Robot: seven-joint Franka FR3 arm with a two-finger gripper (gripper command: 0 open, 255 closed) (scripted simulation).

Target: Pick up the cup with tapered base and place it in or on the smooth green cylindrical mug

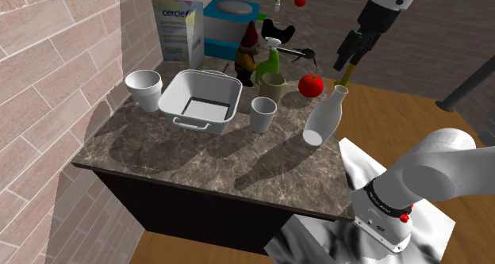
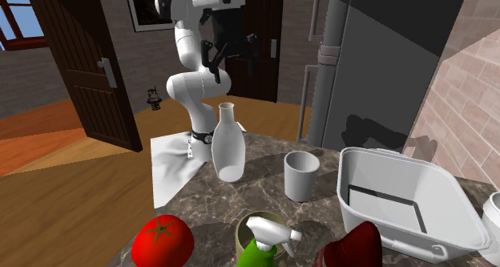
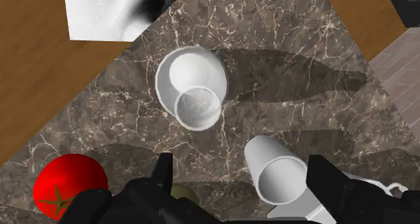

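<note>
Down on the table (image 1: 159, 155), near its middle, the white cup (image 1: 263, 113) stands upright, mouth up, narrower at the foot than at the rim. The fingers (image 1: 347, 61) hang high over the table, spread wide with nothing in them.

From the shoulder view the cup sits below them and off to that view's left. The tall white bottle (image 1: 325, 116) and the tomato (image 1: 311, 85) stand on the table beneath the hand too.

Looking along the hand, the cup (image 3: 276, 174) shows up in the gap between the two fingers (image 3: 163, 177). It hugs one finger way more than the other, and neither touches it.

So the thing the next move hinges on, I'd say, is that the gap isn't centred over the cup yet. It wants a sideways nudge toward the cup's side, then a straight drop, since the cup's axis is vertical and the fingers point down along it. The bottle (image 3: 192, 88) is near the cup, so I'd watch that on the way down.

The dull green mug (image 1: 274, 88) is just behind the cup in the shoulder view, close but apart, with a green spray bottle (image 1: 270, 58) right by it. The carry after the lift looks short, though that sprayer could get in the way of the drop-in.
</note>
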